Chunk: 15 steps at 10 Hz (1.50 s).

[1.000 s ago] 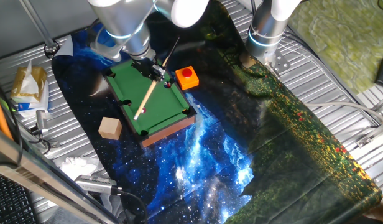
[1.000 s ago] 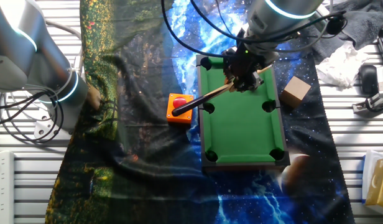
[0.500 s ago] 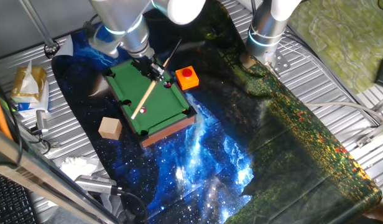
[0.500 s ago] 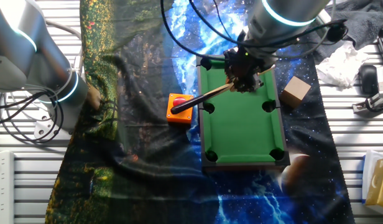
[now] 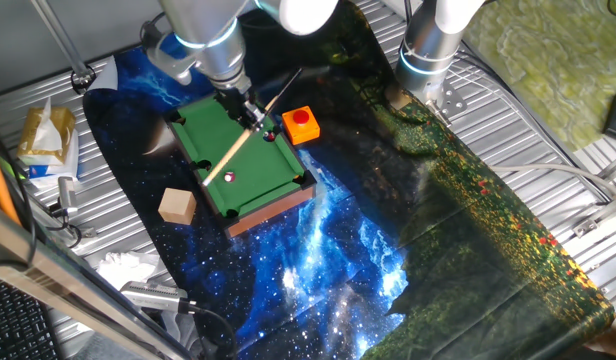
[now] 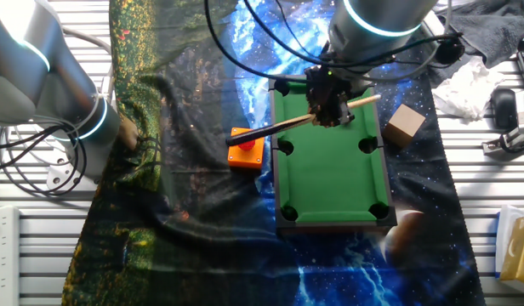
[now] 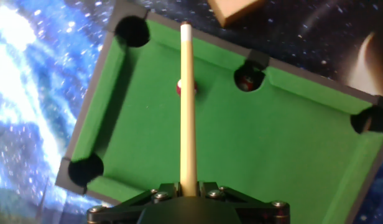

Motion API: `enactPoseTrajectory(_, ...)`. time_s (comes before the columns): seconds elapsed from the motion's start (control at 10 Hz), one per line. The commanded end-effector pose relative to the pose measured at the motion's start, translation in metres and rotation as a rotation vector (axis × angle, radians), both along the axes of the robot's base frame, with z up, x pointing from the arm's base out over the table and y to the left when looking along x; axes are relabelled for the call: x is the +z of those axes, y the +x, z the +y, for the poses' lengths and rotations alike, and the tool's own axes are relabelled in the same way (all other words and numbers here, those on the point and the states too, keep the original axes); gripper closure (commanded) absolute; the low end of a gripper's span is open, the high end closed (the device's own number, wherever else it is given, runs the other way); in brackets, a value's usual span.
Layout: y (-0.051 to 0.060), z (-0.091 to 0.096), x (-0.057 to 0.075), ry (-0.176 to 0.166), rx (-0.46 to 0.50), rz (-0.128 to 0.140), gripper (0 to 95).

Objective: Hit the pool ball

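Ball (image 7: 184, 88), red-pink with a white spot, sits on the green felt of the pool table (image 5: 246, 200), below the cue (image 7: 188, 106), near a side pocket holding a darker ball (image 7: 245, 81). Tool (image 6: 330, 109) is clamped on the cue. Orange block (image 5: 301, 124) and wooden cube (image 5: 176, 205) flank the table.
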State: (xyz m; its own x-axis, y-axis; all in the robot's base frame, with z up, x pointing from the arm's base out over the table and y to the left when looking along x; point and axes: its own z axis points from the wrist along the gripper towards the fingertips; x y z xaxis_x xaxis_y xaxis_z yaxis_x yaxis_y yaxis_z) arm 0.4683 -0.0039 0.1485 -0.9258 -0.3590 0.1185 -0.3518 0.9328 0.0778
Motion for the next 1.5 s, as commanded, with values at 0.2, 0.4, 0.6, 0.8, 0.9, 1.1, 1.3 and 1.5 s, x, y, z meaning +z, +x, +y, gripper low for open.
enactPoseTrajectory(0.2, -0.003, -0.001, 0.001, -0.018, -0.068, -0.020, 95.0)
enactPoseTrajectory(0.4, -0.003, -0.001, 0.001, -0.025, -0.086, -0.022, 95.0)
enactPoseTrajectory(0.6, -0.003, -0.001, 0.001, -0.041, -0.064, -0.018, 95.0)
enactPoseTrajectory(0.8, -0.003, -0.001, 0.001, -0.042, 0.058, -0.014, 95.0)
enactPoseTrajectory(0.9, -0.003, -0.002, 0.001, -0.036, 0.111, -0.015, 95.0)
enactPoseTrajectory(1.1, -0.003, -0.002, 0.001, -0.031, 0.171, -0.013, 95.0)
enactPoseTrajectory(1.3, -0.004, -0.008, 0.000, -0.038, 0.274, -0.010, 95.0)
enactPoseTrajectory(1.5, -0.006, -0.020, -0.003, -0.018, 0.333, -0.012, 95.0)
